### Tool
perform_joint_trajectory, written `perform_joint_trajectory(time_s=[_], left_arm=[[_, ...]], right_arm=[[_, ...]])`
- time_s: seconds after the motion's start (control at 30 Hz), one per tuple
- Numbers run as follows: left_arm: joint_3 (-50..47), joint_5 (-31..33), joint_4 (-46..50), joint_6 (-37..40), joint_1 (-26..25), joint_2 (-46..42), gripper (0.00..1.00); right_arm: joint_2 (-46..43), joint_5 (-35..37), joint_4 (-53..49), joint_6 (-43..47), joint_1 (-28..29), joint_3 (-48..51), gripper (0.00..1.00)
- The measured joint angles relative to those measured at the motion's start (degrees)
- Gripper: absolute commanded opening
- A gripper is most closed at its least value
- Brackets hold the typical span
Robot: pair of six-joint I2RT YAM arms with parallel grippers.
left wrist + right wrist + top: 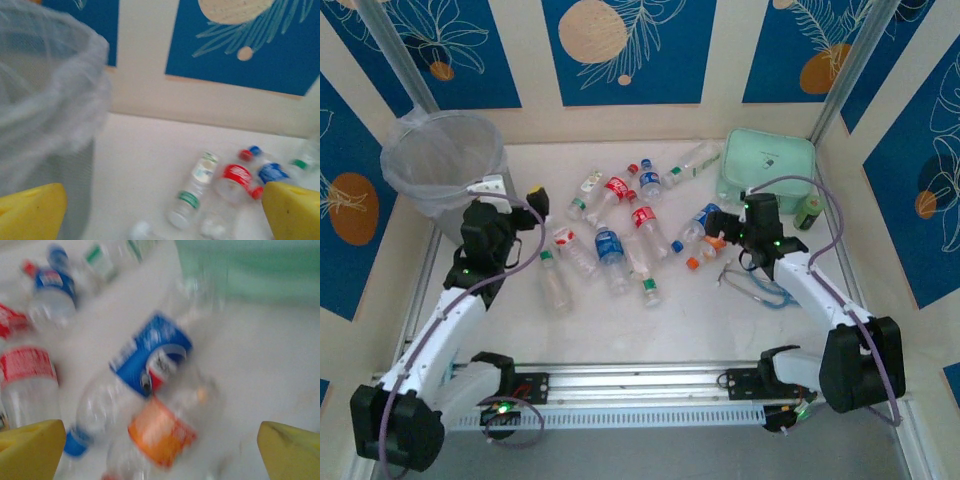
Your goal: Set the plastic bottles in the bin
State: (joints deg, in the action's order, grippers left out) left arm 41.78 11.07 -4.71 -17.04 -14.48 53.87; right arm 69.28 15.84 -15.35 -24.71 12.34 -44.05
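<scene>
The bin (445, 160), grey and lined with a clear bag, stands at the back left and looms at the left of the left wrist view (45, 100). Several plastic bottles (610, 245) lie scattered across the middle of the table. My left gripper (512, 190) hangs open beside the bin with nothing between its yellow fingertips (30, 210); a green-label bottle (195, 190) and a red-label bottle (235, 177) lie beyond it. My right gripper (725, 232) is open just above a blue-label bottle (145, 365) and an orange-label bottle (160, 432), holding neither.
A mint green zip case (768, 165) sits at the back right, with a small green can (808, 210) next to it. A blue and grey looped cord (760, 285) lies under the right arm. Patterned walls close in three sides; a metal rail (640, 385) runs along the near edge.
</scene>
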Motion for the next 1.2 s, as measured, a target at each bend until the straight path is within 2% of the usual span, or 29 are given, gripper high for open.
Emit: perform_joint_trajectory(time_s=[0.17, 0.23, 0.4, 0.57, 0.87, 0.93, 1.1, 1.2], left_arm=[[0.83, 3.56, 8.57, -10.34, -10.78, 2.1, 0.99], [0.81, 4.2, 9.05, -13.03, -14.21, 4.39, 0.99], [0.9, 4.11, 9.07, -16.44, -21.18, 11.26, 1.0], [0.9, -0.83, 7.74, -17.94, -22.47, 13.7, 1.0], [2.16, -2.05, 7.41, -18.1, -22.47, 12.83, 1.0], [2.16, -2.03, 7.52, -18.1, -22.47, 12.13, 1.0], [2.19, -2.03, 7.32, -18.8, -22.47, 11.21, 1.0], [2.14, -2.29, 6.05, -19.87, -22.47, 11.21, 1.0]], right_arm=[[-0.09, -4.26, -10.51, -6.47, 2.4, 0.02, 0.98], [0.11, -6.43, -11.39, -8.31, 3.37, 0.04, 0.9], [5.55, -9.86, -11.34, -11.76, 4.59, -0.55, 0.85], [10.4, -10.08, -9.38, -14.34, 4.7, -1.92, 0.76], [18.32, -9.44, -5.88, -16.26, 4.81, -4.31, 0.75], [19.3, -8.79, -5.62, -16.15, 4.81, -4.39, 0.67], [19.54, -7.43, -5.16, -16.26, 4.81, -4.61, 0.39], [17.55, -7.02, -6.49, -16.06, 4.79, -4.63, 0.32]])
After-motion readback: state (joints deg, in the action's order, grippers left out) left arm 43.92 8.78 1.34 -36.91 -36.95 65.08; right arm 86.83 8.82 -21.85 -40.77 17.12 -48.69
